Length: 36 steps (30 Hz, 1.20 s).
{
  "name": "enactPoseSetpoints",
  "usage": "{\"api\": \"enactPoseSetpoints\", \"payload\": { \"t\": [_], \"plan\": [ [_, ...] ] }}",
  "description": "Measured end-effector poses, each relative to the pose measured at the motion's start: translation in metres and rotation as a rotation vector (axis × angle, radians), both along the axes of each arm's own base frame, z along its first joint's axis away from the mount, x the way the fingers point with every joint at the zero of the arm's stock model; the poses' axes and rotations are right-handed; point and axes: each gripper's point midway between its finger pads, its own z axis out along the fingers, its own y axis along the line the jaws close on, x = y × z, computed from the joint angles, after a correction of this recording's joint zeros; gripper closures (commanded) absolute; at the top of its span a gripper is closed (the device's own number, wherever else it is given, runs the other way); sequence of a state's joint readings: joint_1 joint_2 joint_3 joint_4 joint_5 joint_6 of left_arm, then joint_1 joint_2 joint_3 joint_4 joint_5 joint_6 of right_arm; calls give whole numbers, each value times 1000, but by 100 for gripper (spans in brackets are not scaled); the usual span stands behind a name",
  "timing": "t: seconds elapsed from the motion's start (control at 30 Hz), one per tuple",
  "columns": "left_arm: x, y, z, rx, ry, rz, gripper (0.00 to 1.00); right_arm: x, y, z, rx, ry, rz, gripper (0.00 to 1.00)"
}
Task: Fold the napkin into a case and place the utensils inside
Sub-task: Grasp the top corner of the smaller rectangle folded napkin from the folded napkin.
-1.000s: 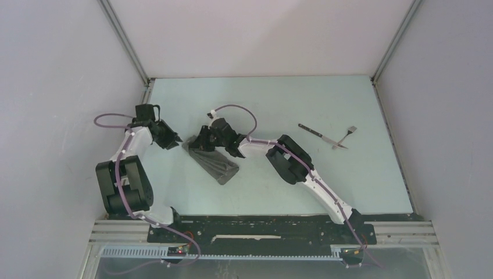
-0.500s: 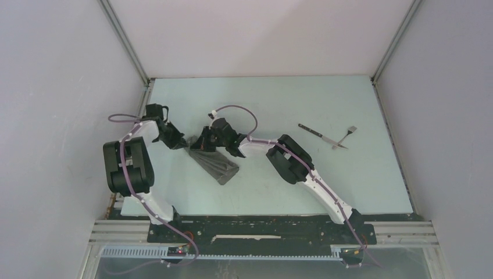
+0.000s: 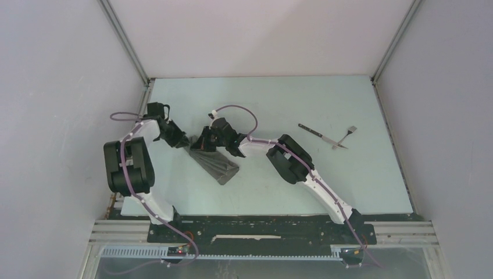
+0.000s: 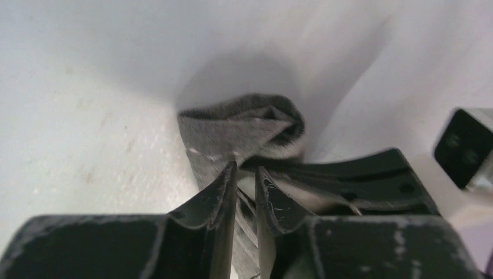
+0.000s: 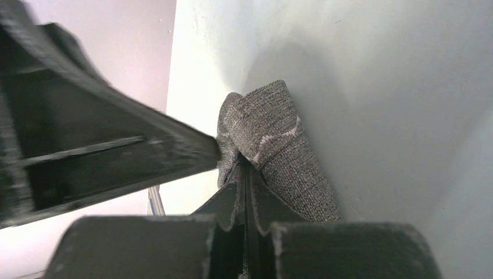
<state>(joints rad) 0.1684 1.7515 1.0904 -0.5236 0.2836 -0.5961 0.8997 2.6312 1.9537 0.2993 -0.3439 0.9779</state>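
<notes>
Top external view, left gripper (image 3: 184, 141) slightly open at the napkin and right gripper (image 3: 198, 146) clamping it

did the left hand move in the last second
Yes. The left hand has shifted right, away from the left edge of the table, and now meets the left corner of the napkin.
</notes>
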Motion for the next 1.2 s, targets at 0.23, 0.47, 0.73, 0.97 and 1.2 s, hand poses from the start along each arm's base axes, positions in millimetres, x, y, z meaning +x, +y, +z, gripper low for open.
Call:
{"api": "enactPoseSetpoints", "payload": {
  "t": [0.23, 0.47, 0.73, 0.97, 1.2],
  "plan": [
    [7, 4, 50, 12, -139, 18, 93, 0, 0, 0, 0, 0, 0, 96],
    [9, 0, 8, -46, -30, 10, 100, 0, 0, 0, -1, -4, 1, 93],
    [7, -3, -13, -85, 31, -8, 100, -4, -2, 4, -44, -54, 30, 64],
    [7, -3, -14, -98, 41, -11, 100, -37, -16, 44, -199, -212, 161, 39],
    [7, -3, -14, -101, 40, -14, 100, -88, -49, 113, -327, -493, 319, 24]
  ]
}}
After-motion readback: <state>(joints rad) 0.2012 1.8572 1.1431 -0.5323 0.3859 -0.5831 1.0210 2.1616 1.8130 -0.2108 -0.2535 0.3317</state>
